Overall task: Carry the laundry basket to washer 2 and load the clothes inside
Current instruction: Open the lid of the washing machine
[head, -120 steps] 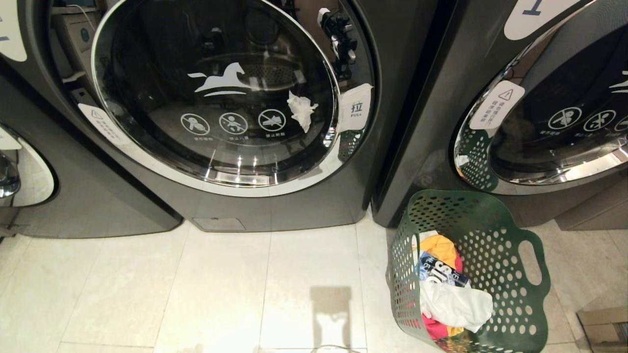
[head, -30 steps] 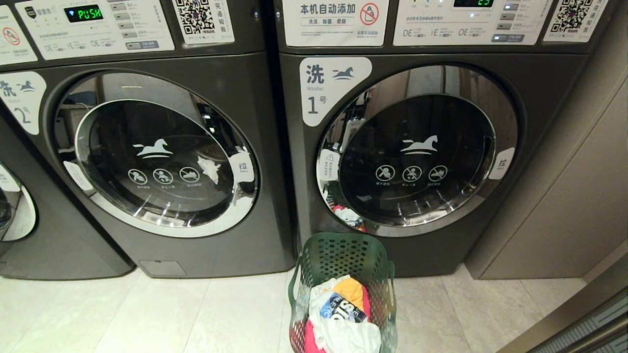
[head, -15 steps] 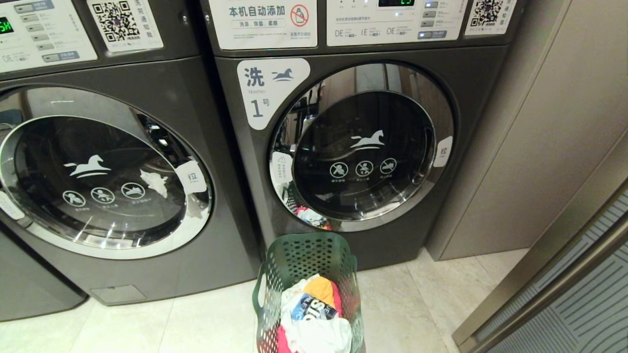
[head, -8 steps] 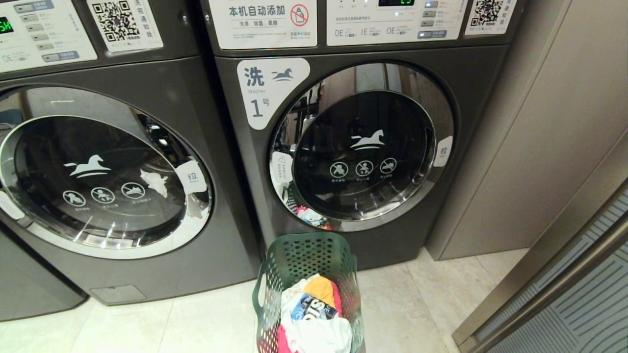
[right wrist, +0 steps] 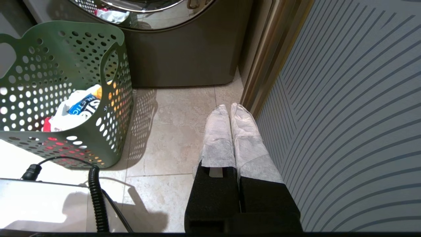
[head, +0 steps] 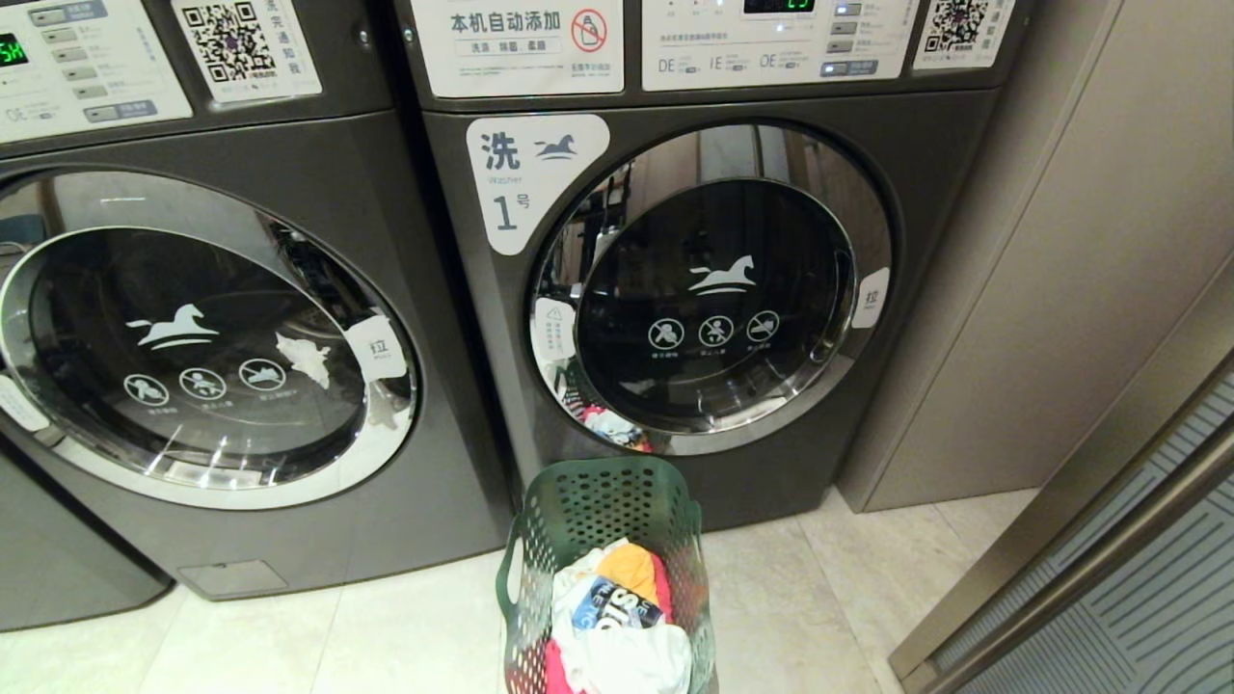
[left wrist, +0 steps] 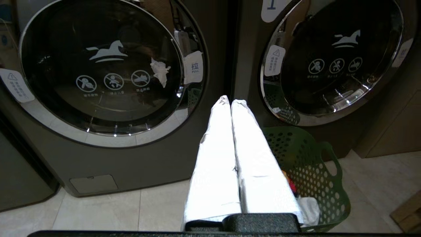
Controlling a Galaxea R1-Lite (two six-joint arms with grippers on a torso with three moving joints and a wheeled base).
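The green laundry basket point(head: 603, 501) stands on the floor tiles in front of the washer labelled 1 point(head: 713, 289). The clothes point(head: 617, 627) lie inside it, white with blue lettering on top, yellow and pink-red beneath. Washer 2 point(head: 193, 357) is the machine to its left, door shut, its number label out of view. Neither arm shows in the head view. My left gripper point(left wrist: 230, 101) is shut and empty, aimed at the seam between the two washers, with the basket point(left wrist: 309, 164) beside and below it. My right gripper point(right wrist: 229, 106) is shut and empty, low over the floor to the right of the basket point(right wrist: 65, 92).
A beige wall panel point(head: 1060, 289) and a striped grey door point(right wrist: 345, 98) close in the right side. A white scrap point(head: 304, 357) shows in washer 2's glass. A black coiled cable point(right wrist: 95, 197) runs by my base. The foot of the striped door's bronze frame sits at floor level.
The head view first backed away from washer 2's door and swung right onto washer 1 and the basket. Over the last second it has held still. The basket has not moved.
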